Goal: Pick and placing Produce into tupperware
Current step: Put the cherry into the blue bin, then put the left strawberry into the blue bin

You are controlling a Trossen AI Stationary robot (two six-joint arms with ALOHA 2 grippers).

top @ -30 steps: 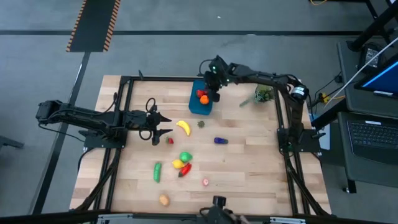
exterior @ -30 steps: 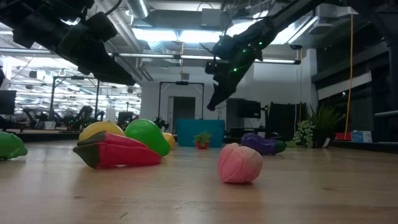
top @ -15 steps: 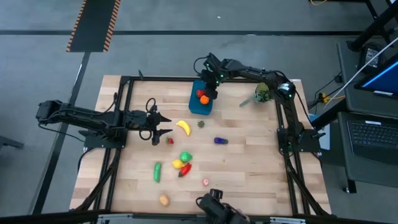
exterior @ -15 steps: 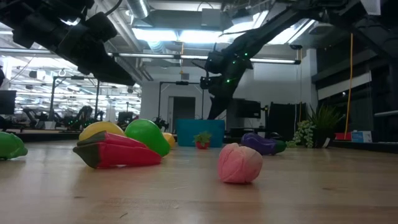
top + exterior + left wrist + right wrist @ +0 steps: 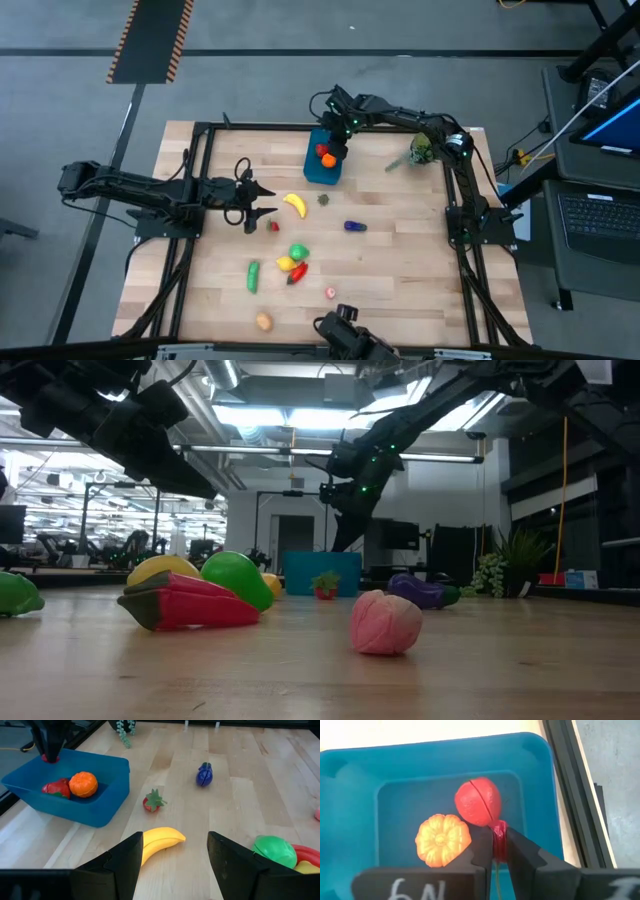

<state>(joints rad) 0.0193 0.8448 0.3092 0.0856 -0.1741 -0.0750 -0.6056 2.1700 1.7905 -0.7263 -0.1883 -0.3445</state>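
The teal tupperware (image 5: 312,172) stands at the table's far middle. An orange toy (image 5: 442,840) and a round red toy (image 5: 478,801) lie on its floor. My right gripper (image 5: 338,152) hangs over the tub, shut on a small red piece of produce (image 5: 499,842). At the table's left my left gripper (image 5: 262,200) stands open, and a yellow banana (image 5: 160,842) lies on the table in front of its fingers. A strawberry (image 5: 274,226), an eggplant (image 5: 354,226), a green pepper (image 5: 298,251) and a cucumber (image 5: 253,276) lie loose on the table. My right gripper pinches the small red piece (image 5: 499,834) between its two fingers, which slant steeply down from above. The piece sits at the fingers' free ends (image 5: 50,757), inside the tub's rim and just beside the round red toy. I cannot tell whether it touches the tub's floor.
A leafy plant sprig (image 5: 420,152) lies right of the tub. A red pepper and a yellow toy (image 5: 290,268), a pink piece (image 5: 330,293) and an orange piece (image 5: 263,321) lie toward the near edge. Black frame rails (image 5: 455,200) run along the table's sides.
My right gripper has sunk into the tub's opening and shifted a little toward the table's left with the red piece, tipping more steeply down; over the last half second it has kept still.
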